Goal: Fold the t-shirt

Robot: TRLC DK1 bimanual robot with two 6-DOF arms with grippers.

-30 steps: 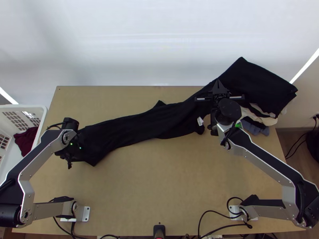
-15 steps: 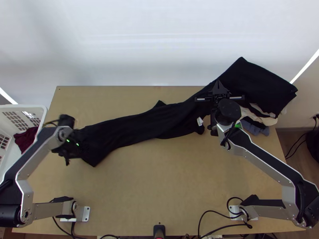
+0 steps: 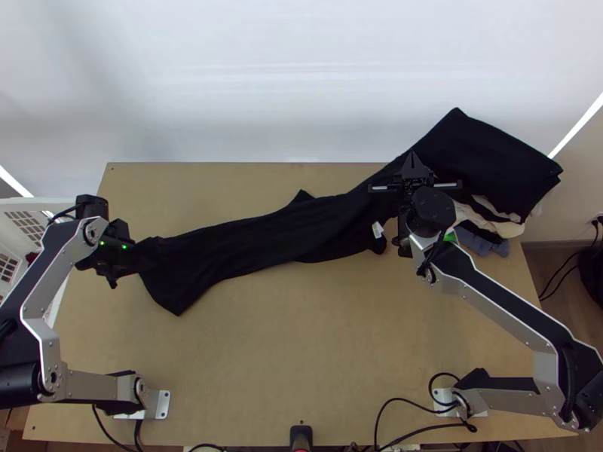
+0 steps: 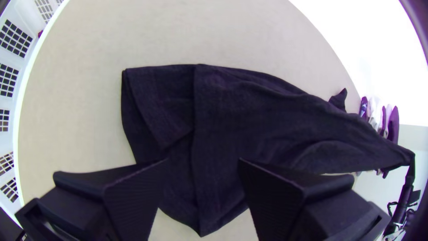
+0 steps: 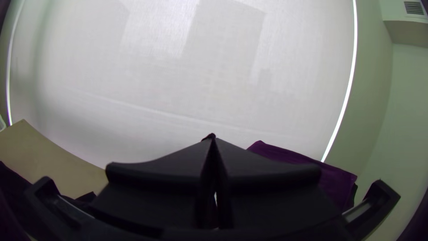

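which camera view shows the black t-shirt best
The top view: it shows the black t-shirt stretched out across the table, up to the right gripper. The left wrist view gives a closer look at overlapping layers at one end; the right wrist view shows a small bit between the fingertips.

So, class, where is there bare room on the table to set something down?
The table is bare between the t-shirt and the two arm bases, and beyond the shirt's left half up to the far edge. The far right is crowded: the right gripper shut on the shirt beside the folded pile.
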